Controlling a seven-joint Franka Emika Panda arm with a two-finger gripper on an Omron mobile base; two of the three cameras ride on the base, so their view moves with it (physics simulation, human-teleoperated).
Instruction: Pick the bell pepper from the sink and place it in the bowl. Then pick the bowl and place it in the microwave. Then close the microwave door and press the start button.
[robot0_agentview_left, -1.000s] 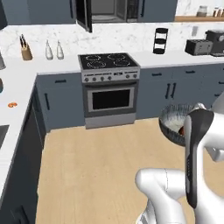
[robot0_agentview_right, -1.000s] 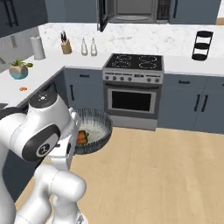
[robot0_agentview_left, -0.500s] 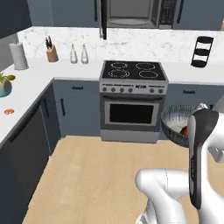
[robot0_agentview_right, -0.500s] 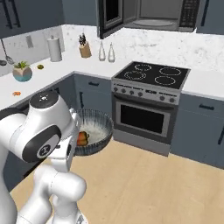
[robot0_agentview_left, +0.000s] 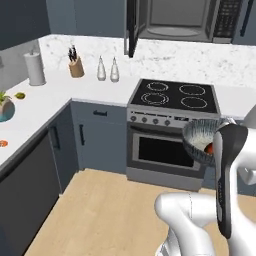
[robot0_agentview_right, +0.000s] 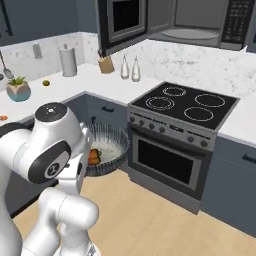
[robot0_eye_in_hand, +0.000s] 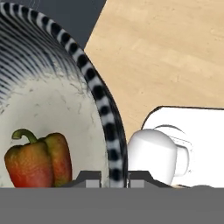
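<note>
The arm holds the bowl (robot0_agentview_right: 106, 150) up in the air in front of the stove (robot0_agentview_right: 182, 107), over the wooden floor (robot0_agentview_left: 107, 212). The jaws are clamped on the bowl's striped rim (robot0_eye_in_hand: 114, 144), one finger inside and one outside, as the hand view shows at its lower edge. The gripper (robot0_eye_in_hand: 114, 175) sits right at that rim.

The pepper (robot0_eye_in_hand: 37, 159) lies inside the bowl on its pale bottom, green stem curling up, close to the gripped side of the rim. From the left base view the pepper (robot0_agentview_left: 211, 148) shows as a red patch just behind the arm's dark link, inside the bowl (robot0_agentview_left: 200, 140); from the right base view it (robot0_agentview_right: 94, 156) peeks out beside the arm's big white joint.

Above the stove the microwave (robot0_agentview_right: 200, 20) stands open, its grey cavity and round turntable on show. Its door (robot0_agentview_right: 122, 22) swings out to the left, the dark glass facing the room. The bowl hangs well below it and out from the stove's oven front.

On the bench (robot0_agentview_left: 55, 97) along the wall stand a knife block (robot0_agentview_left: 76, 64), two bottles (robot0_agentview_left: 107, 69) and a paper towel roll (robot0_agentview_left: 35, 69). A small potted plant (robot0_agentview_left: 6, 106) sits further along the side run.
</note>
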